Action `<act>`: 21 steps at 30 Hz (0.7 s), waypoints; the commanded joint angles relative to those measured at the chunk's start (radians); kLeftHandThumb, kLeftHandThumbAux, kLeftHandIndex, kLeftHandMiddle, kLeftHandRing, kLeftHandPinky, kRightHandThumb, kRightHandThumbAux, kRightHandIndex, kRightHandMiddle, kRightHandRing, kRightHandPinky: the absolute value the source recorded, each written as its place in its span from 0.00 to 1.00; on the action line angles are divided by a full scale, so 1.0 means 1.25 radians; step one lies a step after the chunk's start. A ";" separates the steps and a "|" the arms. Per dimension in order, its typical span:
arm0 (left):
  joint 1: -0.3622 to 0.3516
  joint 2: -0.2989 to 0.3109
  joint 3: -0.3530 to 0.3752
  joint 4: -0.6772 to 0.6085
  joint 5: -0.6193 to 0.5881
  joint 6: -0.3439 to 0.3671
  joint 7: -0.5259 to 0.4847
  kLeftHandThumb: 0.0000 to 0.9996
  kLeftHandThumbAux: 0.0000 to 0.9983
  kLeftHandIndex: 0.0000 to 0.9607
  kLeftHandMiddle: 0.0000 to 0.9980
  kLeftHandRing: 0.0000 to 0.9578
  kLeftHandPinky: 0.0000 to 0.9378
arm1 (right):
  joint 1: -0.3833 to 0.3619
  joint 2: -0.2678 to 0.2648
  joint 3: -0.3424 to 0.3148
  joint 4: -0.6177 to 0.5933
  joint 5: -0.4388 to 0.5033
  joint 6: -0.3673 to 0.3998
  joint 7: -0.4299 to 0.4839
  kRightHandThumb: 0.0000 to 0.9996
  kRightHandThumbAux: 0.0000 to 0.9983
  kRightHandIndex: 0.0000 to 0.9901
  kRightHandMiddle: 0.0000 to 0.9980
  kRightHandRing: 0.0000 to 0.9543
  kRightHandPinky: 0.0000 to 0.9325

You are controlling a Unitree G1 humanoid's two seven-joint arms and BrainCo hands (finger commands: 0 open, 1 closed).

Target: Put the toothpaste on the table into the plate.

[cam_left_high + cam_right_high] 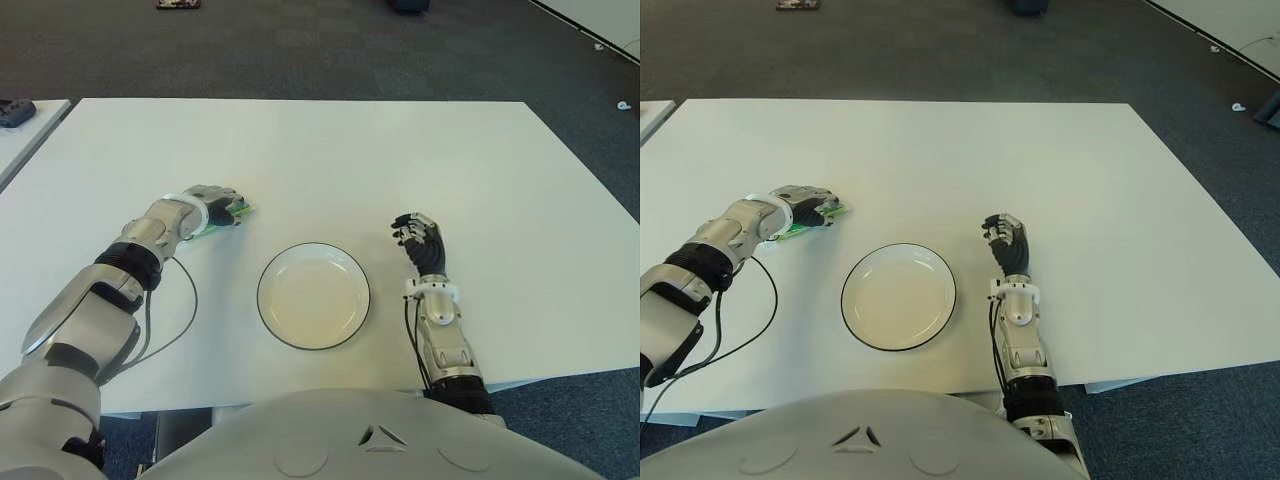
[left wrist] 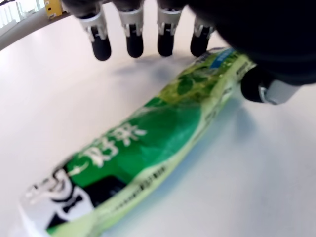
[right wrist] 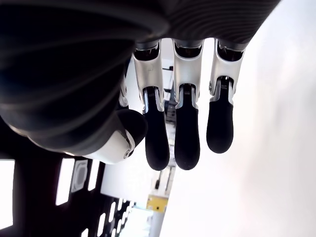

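Toothpaste [image 2: 148, 148] lies flat on the table [image 1: 330, 160], left of the plate [image 1: 313, 295] and apart from it; the left hand [image 1: 212, 207] is over it, fingers [image 2: 133, 39] arched above the green tube with the thumb beside it, not clamped on it; the right hand [image 1: 422, 243] shows right of the plate, fingers loosely curled, holding nothing.
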 commanded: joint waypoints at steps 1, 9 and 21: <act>0.051 -0.015 -0.049 0.033 0.020 -0.030 -0.026 0.54 0.30 0.00 0.00 0.00 0.01 | 0.002 0.001 -0.002 -0.005 0.009 -0.002 0.006 0.71 0.73 0.43 0.49 0.54 0.59; 0.048 -0.004 -0.068 0.036 0.026 -0.036 -0.016 0.51 0.29 0.00 0.00 0.00 0.01 | 0.005 0.005 -0.001 -0.010 0.009 -0.001 0.006 0.71 0.73 0.43 0.50 0.55 0.59; 0.047 -0.001 -0.077 0.044 0.029 -0.028 -0.012 0.51 0.30 0.00 0.00 0.00 0.03 | 0.008 0.006 -0.001 -0.018 0.004 0.009 0.004 0.71 0.73 0.43 0.50 0.54 0.58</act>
